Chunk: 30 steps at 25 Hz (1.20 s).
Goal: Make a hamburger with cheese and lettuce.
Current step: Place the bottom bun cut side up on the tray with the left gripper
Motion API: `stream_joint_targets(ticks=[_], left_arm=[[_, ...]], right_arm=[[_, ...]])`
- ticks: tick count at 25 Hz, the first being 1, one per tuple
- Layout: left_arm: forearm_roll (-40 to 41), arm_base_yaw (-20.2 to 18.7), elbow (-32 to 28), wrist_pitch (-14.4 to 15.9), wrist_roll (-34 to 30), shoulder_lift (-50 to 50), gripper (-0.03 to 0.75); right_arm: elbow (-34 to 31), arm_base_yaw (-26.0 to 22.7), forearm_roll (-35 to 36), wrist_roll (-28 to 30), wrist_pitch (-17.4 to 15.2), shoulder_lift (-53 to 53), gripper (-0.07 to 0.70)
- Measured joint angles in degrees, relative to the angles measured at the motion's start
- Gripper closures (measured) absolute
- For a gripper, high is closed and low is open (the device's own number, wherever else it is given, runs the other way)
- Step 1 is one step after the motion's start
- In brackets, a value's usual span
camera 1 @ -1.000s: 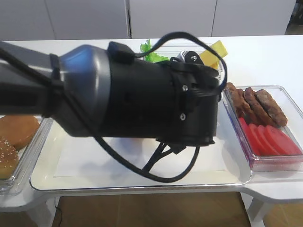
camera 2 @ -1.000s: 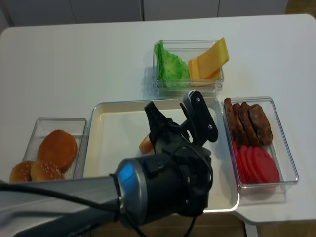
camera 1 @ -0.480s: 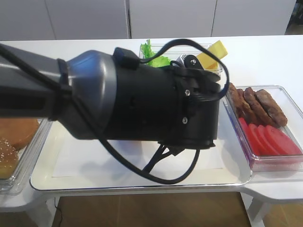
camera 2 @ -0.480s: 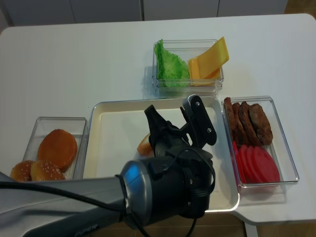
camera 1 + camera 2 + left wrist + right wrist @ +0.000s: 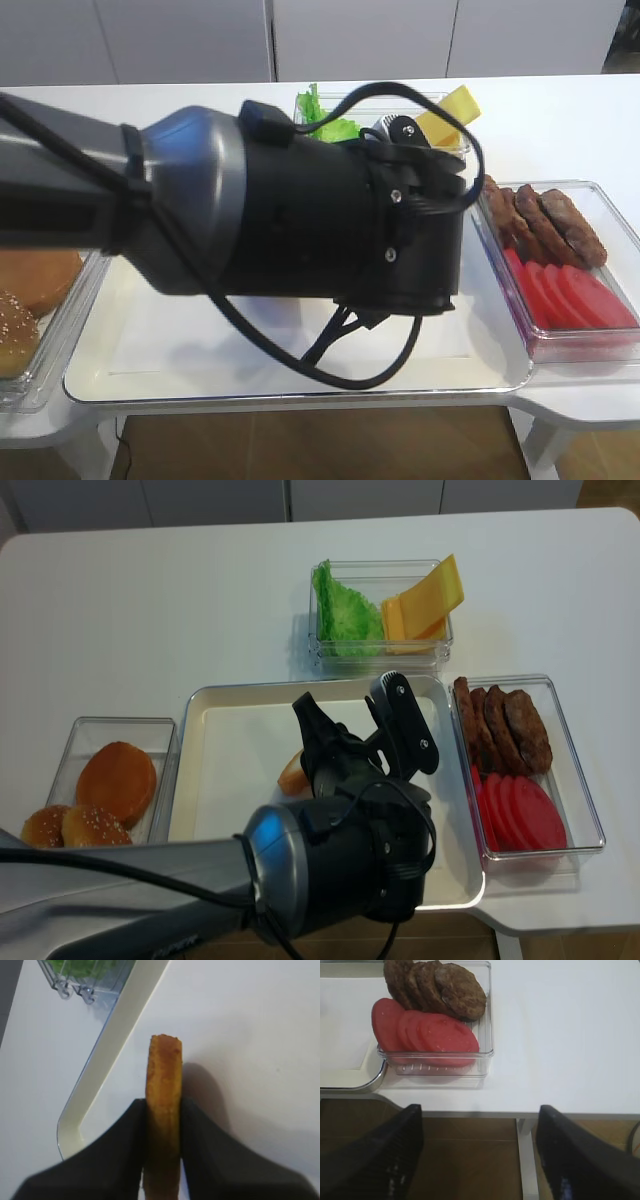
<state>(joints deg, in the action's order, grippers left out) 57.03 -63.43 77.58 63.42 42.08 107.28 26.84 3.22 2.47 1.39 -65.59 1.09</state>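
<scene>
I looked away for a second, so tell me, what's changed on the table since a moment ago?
Very little. The left arm shifted slightly over the tray during the first half second, then held. The left gripper still has the bun half standing on edge between its fingers; no release shows. The lettuce, cheese, patties, tomato slices and spare buns have not moved.

Bun half (image 5: 163, 1110) stands on edge over the tray, while lettuce (image 5: 344, 613) and leaning cheese slices (image 5: 425, 603) share the clear box behind.
</scene>
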Motion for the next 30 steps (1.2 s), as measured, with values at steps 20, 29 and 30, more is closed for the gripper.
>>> stream_joint_targets(ticks=[20,29,30], left_arm=[[-2.1,0.0,0.0,-1.3,0.1,0.0,0.389],[-4.7,0.0,0.0,-3.0,0.4,0.0,0.331],[-4.7,0.0,0.0,-3.1,0.4,0.0,0.325]], right_arm=[[0.0,0.0,0.0,0.0,0.0,0.0,0.082],[0.0,0.0,0.0,0.0,0.0,0.0,0.082],[0.0,0.0,0.0,0.0,0.0,0.0,0.082]])
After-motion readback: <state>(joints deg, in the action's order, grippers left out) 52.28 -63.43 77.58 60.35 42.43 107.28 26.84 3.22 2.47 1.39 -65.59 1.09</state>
